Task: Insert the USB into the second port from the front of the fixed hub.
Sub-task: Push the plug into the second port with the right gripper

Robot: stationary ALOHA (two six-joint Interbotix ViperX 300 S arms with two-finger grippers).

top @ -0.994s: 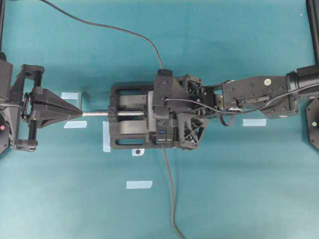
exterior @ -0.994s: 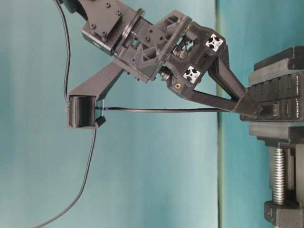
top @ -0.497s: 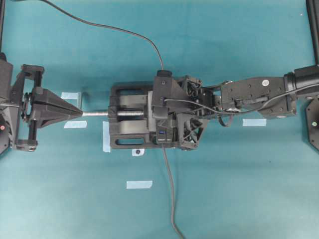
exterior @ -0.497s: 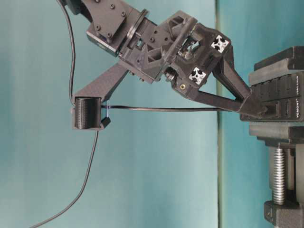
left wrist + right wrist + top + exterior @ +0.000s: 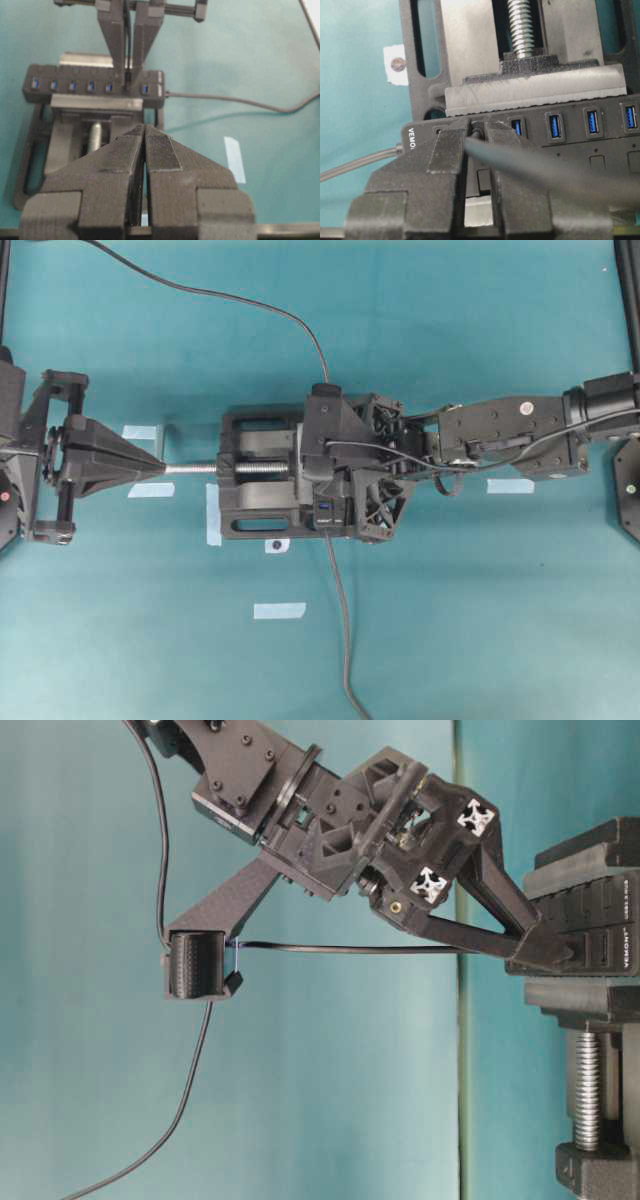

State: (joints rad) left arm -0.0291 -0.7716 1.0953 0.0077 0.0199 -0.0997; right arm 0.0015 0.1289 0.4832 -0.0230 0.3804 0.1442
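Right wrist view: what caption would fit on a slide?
Right gripper presses the USB at the hub clamped in a vise.

Seen overhead, the fixed hub (image 5: 333, 512) sits clamped in the vise (image 5: 262, 487) at centre, left hand (image 5: 160, 467) at nine o'clock, right hand (image 5: 325, 502) on the hub.

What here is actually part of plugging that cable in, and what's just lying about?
In use:
- thin dark-grey cable with its black plug
- long black hub with blue slots
- right arm's fingers
- black screw vise

Lying about:
- pale blue tape strips
- left arm's shut fingers
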